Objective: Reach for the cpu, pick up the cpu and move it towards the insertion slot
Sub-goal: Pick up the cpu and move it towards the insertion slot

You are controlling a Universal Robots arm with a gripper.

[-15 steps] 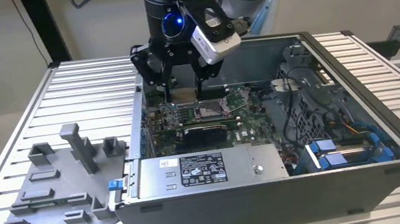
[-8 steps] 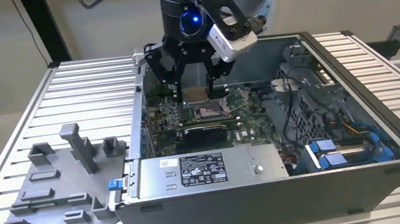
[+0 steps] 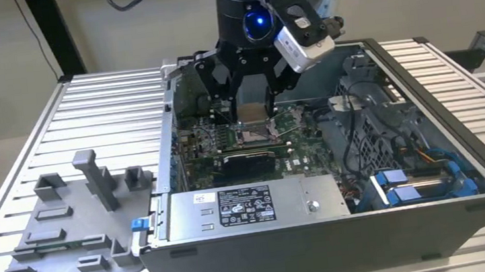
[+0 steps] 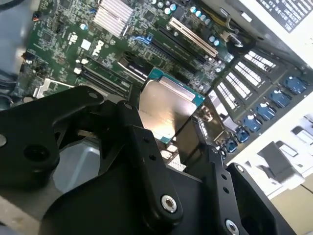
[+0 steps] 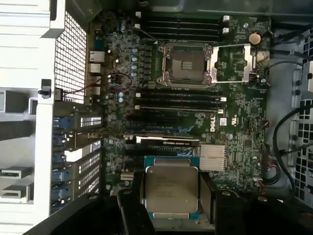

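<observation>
The black two-fingered pincer [image 3: 253, 111] hangs inside the open dark-grey computer case [image 3: 464, 184], which lies on its side on the ribbed aluminium worktop [image 3: 104, 110]. It is pinching the cpu, a thin flat square plate with a pale silver top and a teal edge [image 5: 171, 188]. In both wrist views the black fingers [image 4: 146, 142] press on opposite edges of the plate, which stands clear of the green motherboard [image 5: 234, 122] beneath it.

The first wrist view gives the layout best: the held cpu is over the lower part of the board, just beside a ribbed silver heatsink [image 5: 212, 157], while the insertion slot, a square socket with a shiny metal frame and tan-grey centre [image 5: 186, 63], lies well apart from it, past a bank of long black memory slots [image 5: 181, 100]. The socket's metal load plate [image 5: 237, 63] is swung open beside it.

The second wrist view shows the plate's underside edge and a bright reflection across its top [image 4: 168, 105].

In the exterior view the cpu appears as a pale patch between the fingers [image 3: 250, 111], seemingly above the socket [image 3: 252, 133], though the angle makes that hard to judge. To the exterior view's left, a grey plastic fixture tray with upright blocks [image 3: 71, 222] sits on the worktop beside the case.
</observation>
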